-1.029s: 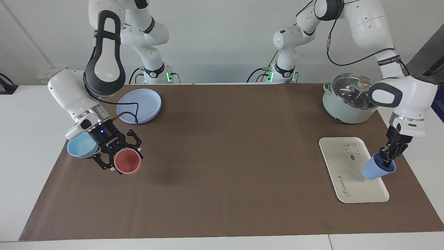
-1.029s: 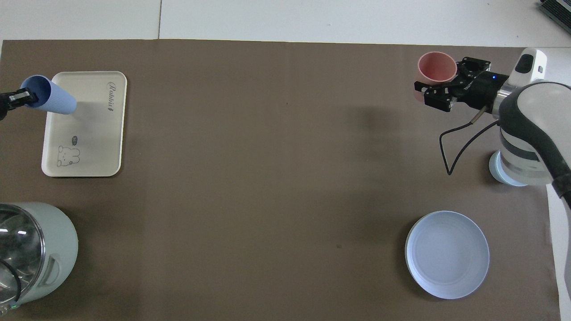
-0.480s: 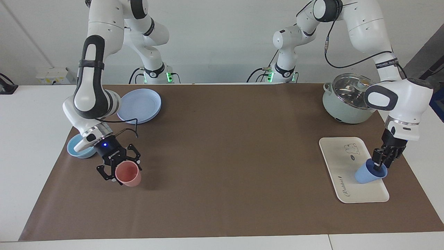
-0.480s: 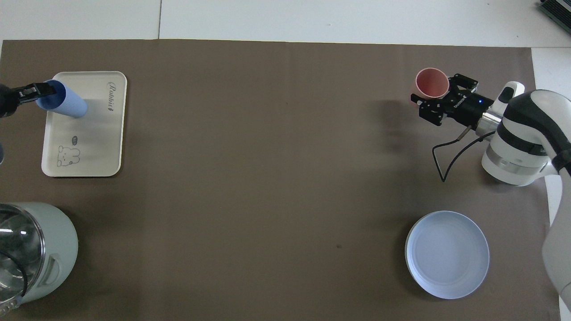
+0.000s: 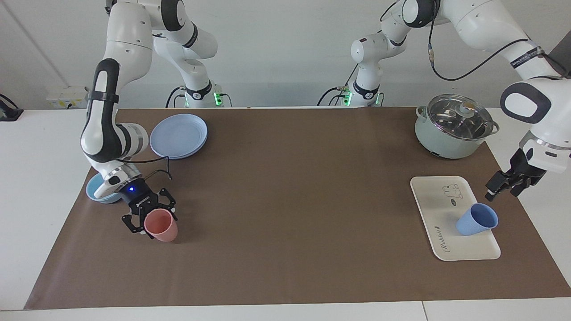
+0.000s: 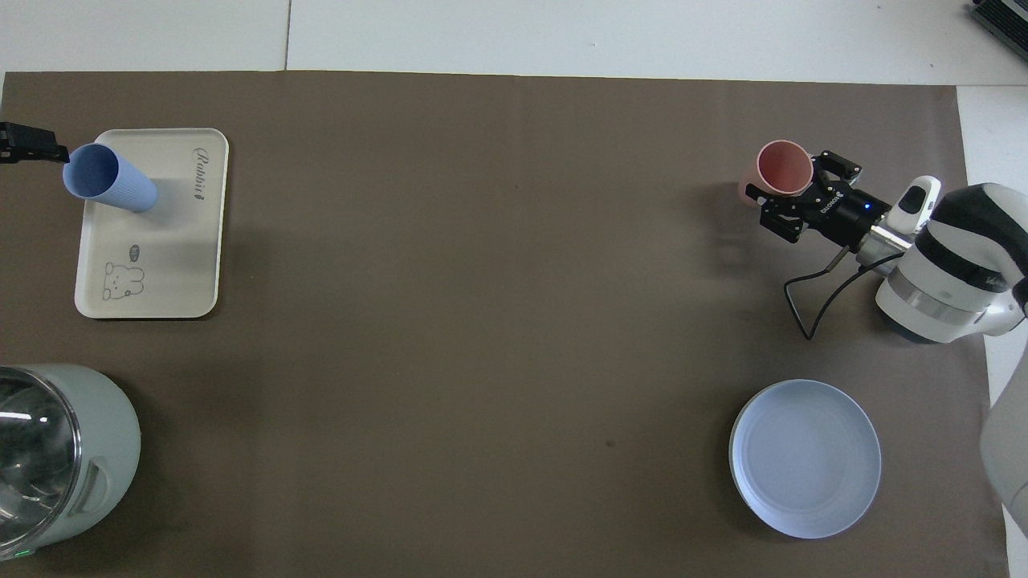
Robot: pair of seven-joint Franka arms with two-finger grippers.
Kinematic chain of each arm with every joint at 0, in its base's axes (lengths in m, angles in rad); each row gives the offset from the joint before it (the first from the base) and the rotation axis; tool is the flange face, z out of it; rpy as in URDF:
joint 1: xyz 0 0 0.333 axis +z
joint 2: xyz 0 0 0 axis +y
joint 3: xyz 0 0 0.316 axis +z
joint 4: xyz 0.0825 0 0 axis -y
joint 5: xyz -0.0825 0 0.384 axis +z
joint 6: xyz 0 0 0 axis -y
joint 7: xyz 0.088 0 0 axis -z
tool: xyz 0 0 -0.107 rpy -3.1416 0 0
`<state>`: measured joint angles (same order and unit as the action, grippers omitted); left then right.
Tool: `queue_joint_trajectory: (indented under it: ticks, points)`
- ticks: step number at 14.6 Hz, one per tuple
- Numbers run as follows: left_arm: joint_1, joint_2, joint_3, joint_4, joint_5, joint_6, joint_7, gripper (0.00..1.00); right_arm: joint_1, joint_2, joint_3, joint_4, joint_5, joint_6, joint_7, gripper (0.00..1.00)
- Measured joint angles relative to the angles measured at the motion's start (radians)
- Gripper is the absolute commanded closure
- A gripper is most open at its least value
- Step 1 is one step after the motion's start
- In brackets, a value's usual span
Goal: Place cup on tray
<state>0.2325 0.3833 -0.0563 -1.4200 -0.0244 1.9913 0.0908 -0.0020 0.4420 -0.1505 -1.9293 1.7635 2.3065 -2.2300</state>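
The cup (image 5: 476, 219) now stands free on the tray (image 5: 435, 205), at the lower right of the facing view. Half a second ago the left end effector (image 5: 504, 186) gripped its rim; now that end effector has let go and risen clear, hanging above and just beside the tray's edge at the right of the frame, holding nothing. Its fingers appear parted, though they are seen slantwise and I cannot be sure how wide. I judge the placing itself done, with only the retreat left. The cup seems to lean a little, mouth turned toward the frame's right, so whether it has fully settled is unclear. At the lower left of the facing view, the right end effector (image 5: 149, 219) is clamped on the pink cup (image 5: 161, 225), which it is bringing down toward the desk (image 5: 290, 200). The facing view shows the clear gap between the left end effector and the cup; the overhead view shows only that end effector's tip at its upper left edge, yet it shows better that the cup's base sits inside the tray's rim.
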Motion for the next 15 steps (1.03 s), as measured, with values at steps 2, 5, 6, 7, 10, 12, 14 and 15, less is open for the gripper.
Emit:
queue_joint_trajectory:
  ticks: [2,5,6,7,10,12,14,15]
  points:
    - [-0.077,-0.005,0.001,0.041,0.039,-0.103,-0.069,0.00,0.000,0.016,0.001,-0.001,0.026,-0.014,-0.027,1.00]
    - [-0.146,-0.018,-0.001,0.085,0.045,-0.262,-0.103,0.00,0.000,0.019,0.001,-0.001,0.037,-0.015,-0.029,1.00]
    - [-0.162,-0.036,-0.001,0.094,0.045,-0.306,-0.104,0.00,0.000,0.019,0.001,-0.001,0.038,-0.015,-0.029,1.00]
    - [-0.175,-0.061,-0.001,0.095,0.045,-0.344,-0.106,0.00,0.000,0.019,0.001,-0.002,0.038,-0.015,-0.029,1.00]
    - [-0.208,-0.158,0.002,0.057,0.045,-0.403,-0.107,0.00,0.000,0.019,0.001,-0.009,0.039,-0.015,-0.041,1.00]
    - [-0.253,-0.241,0.035,-0.020,0.045,-0.414,-0.107,0.00,0.000,0.019,0.001,-0.013,0.039,-0.015,-0.050,0.09]
    - [-0.314,-0.314,0.096,-0.102,0.045,-0.417,-0.107,0.00,0.000,0.019,0.002,-0.016,0.039,-0.015,-0.051,0.00]
    - [-0.325,-0.343,0.109,-0.137,0.045,-0.417,-0.107,0.00,0.000,0.019,0.001,-0.017,0.039,-0.015,-0.051,0.00]
